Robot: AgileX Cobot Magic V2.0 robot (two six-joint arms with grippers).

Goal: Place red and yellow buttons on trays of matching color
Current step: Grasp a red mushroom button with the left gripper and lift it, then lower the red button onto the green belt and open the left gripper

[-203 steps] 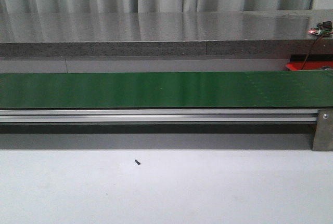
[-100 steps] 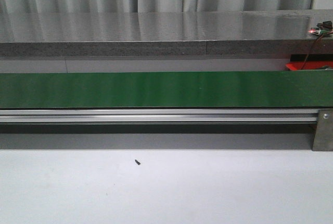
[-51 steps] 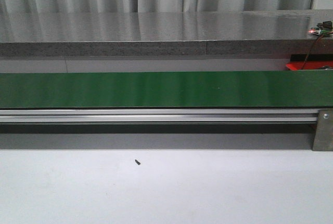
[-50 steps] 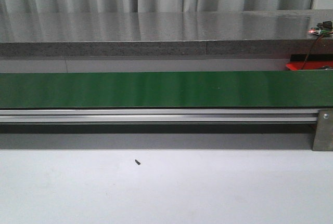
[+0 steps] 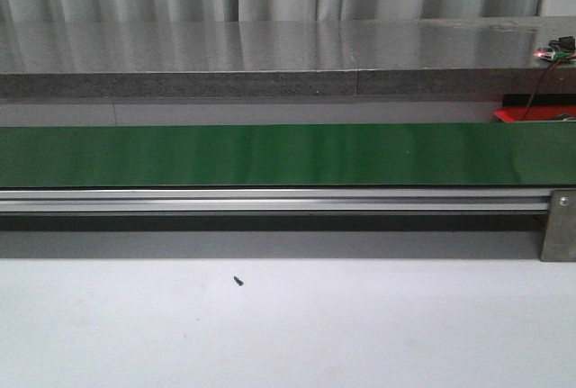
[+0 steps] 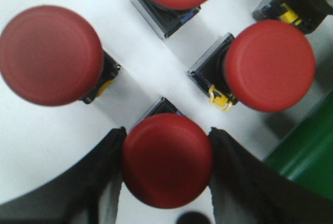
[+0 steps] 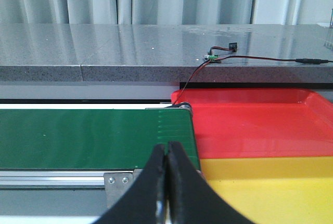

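Several red buttons with round caps and black bodies lie on a white surface in the left wrist view. My left gripper (image 6: 167, 131) is closing on one red button (image 6: 167, 161), its black fingers (image 6: 104, 177) on both sides of the cap. Other red buttons (image 6: 50, 55) (image 6: 269, 65) lie close around it. No yellow button shows. In the right wrist view my right gripper (image 7: 167, 148) is shut on nothing, hanging before the belt's end. The red tray (image 7: 250, 122) and the yellow tray (image 7: 260, 190) lie side by side just past that end.
A green conveyor belt (image 5: 270, 154) on an aluminium rail (image 5: 270, 199) runs across the front view, with a grey stone ledge (image 5: 270, 55) behind it. A corner of the red tray (image 5: 531, 114) shows at the right. A wired circuit board (image 7: 221, 55) sits on the ledge.
Faint marks on the green belt's right part have shifted or vanished. Nothing else differs in the front view, and no arm appears there.
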